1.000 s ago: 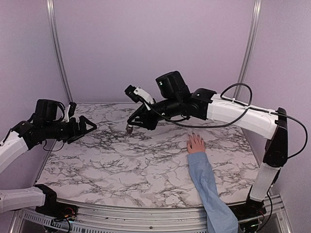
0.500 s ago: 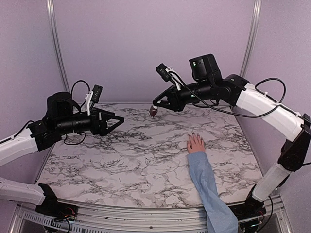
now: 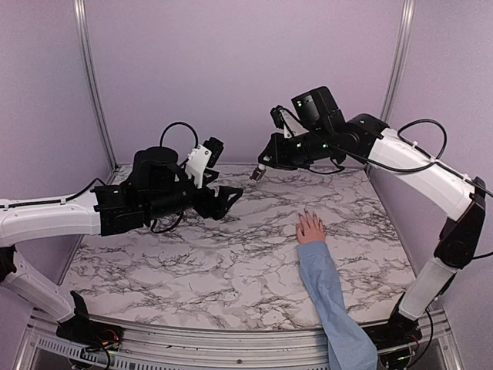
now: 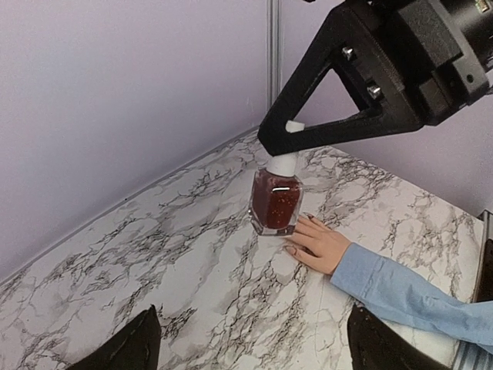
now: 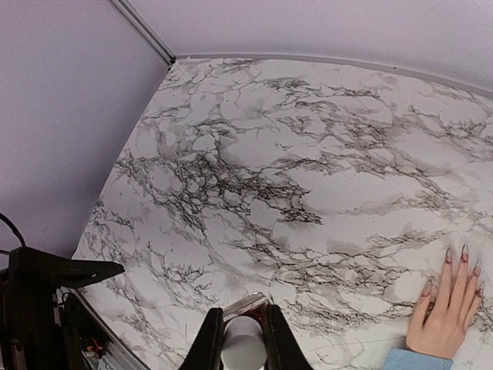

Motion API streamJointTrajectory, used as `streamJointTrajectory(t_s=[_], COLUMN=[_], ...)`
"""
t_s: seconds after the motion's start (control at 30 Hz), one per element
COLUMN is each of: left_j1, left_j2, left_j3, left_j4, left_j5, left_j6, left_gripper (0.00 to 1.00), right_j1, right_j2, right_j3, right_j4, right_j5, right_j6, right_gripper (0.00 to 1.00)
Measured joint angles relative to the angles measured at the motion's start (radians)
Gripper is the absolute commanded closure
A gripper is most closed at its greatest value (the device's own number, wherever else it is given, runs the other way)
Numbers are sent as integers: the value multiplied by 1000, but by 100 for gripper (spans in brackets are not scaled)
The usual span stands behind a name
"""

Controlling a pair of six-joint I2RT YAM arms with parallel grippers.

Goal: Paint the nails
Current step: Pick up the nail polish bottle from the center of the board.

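Marble table (image 3: 231,270) beneath: I see left arm (image 3: 54,220) and right arm (image 3: 408,166) stretched inward. Left gripper (image 3: 229,199) gapes empty; right gripper (image 3: 265,165) pinches the white cap (image 4: 282,163) of a red polish bottle (image 4: 275,202), which hangs tilted. Sleeved hand (image 3: 311,229) lies flat right-of-centre, forearm running near-to-far, nails (image 5: 449,253) pointing toward the far wall (image 3: 231,77).

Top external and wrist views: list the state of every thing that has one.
right gripper: shut on the polish bottle's white cap.
polish bottle: capped, held in the air above the table.
left gripper: open, empty.
hand: flat on the table, palm down.
nails: too small to tell whether painted.
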Motion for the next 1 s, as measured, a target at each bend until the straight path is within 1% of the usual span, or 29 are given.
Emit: streamJointTrajectory(t_s=[0.07,0.17,0.27,0.33,0.67,0.9,1.0], left_j1=[-18,-33,-39,-41,-43,-50,-54], left_j2=[57,124,169,191,266,298,304], left_j3=[35,78,103,110,151,172,180], left_j4=[0,4,21,38,88,100,105], left_j5=[-44,-72,-72,-68,-53,-87,-106], left_j6=[25,48,63,74,78,95,103], left_gripper=[21,29,37,41,51,54,56], right_j1=[0,2,5,7,11,18,21], right_j2=[2,10,21,25,26,26,26], right_j3=[0,0,0,0,0,0,0], right_j4=[-10,-23,-32,-34,-33,-34,-33], right_j5=[37,65,76,77,72,68,63], right_j6=[63,146,195,217,257,264,266], right_gripper=[100,100,100,100,100,100,100])
